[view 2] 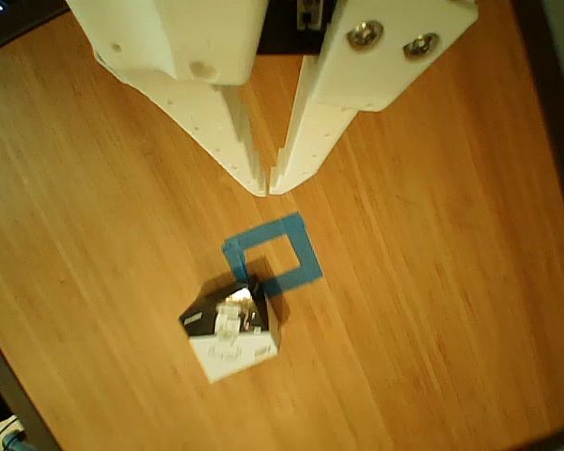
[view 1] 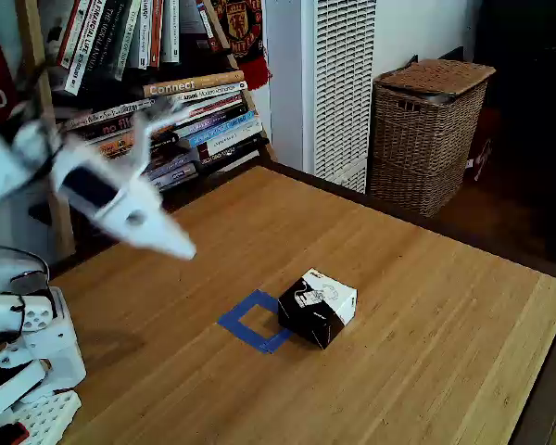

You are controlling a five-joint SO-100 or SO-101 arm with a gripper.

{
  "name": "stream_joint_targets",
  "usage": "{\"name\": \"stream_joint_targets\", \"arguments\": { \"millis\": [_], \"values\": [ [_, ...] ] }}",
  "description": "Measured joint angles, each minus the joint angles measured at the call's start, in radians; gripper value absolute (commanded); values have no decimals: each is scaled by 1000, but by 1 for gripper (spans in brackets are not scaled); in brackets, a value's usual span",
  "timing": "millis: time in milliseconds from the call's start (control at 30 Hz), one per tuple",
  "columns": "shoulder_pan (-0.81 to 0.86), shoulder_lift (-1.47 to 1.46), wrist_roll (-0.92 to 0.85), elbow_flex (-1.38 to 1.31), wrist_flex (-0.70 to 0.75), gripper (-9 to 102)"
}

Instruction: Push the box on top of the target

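The box (view 1: 319, 307), black-sided with a white printed top, rests on the wooden table just right of the target (view 1: 251, 321), touching its right corner. In the other view the box (view 2: 231, 331) lies below and left of the blue tape square (view 2: 272, 256), overlapping one corner. My white gripper (view 1: 178, 244) hangs blurred in the air, up and left of both, well clear of the table. In the other view its fingertips (view 2: 268, 185) meet above the target, shut with nothing held.
A wicker basket (view 1: 428, 132) stands beyond the table's far edge at the right. A bookshelf (view 1: 157, 93) with several books fills the back left. The arm's white base (view 1: 28, 357) sits at the table's left edge. Bare wood (view 1: 426, 371) lies right of the box.
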Motion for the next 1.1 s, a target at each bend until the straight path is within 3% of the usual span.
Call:
{"name": "stream_joint_targets", "arguments": {
  "millis": [267,567,1100],
  "values": [
    [71,-354,202,-314,-12,0],
    [166,-611,408,-414,-150,0],
    [259,-1003,520,-795,-175,0]
  ]
}}
